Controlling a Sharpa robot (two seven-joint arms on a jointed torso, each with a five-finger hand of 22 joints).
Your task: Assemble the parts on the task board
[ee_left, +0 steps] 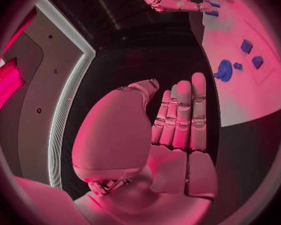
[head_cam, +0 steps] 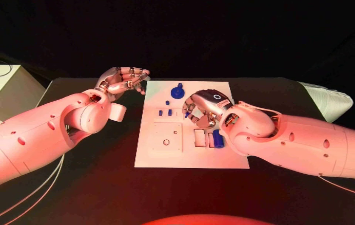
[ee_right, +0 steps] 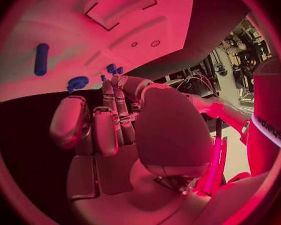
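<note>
Two white robot arms reach in from opposite edges of the head view toward a white task board (head_cam: pixel 166 155) lying at the centre of a black table (head_cam: pixel 89 184).

The left arm enters from the lower left and bends up toward the middle of the frame. Its left hand (head_cam: pixel 122 81) sits just off the board's upper left corner, over bare table, with fingers curled loosely and nothing between them. In the left wrist view the same hand (ee_left: pixel 178 130) shows its fingers (ee_left: pixel 198 110) laid straight and side by side, empty.

The right arm enters from the lower right. Its right hand (head_cam: pixel 203 104) hangs over the board's upper right quarter, palm down, fingers bent toward the surface. Small blue shapes show at its fingertips in the head view, but whether it is grasping one cannot be told. In the right wrist view the hand (ee_right: pixel 109 125) has its fingers (ee_right: pixel 106 130) folded inward.

On the board, a large blue part (head_cam: pixel 177 90) sits near the upper edge, just left of the right hand. Two small blue parts (head_cam: pixel 165 112) stand side by side at centre left. A blue part (head_cam: pixel 217 138) lies in a recess at lower right, against the right wrist.
</note>
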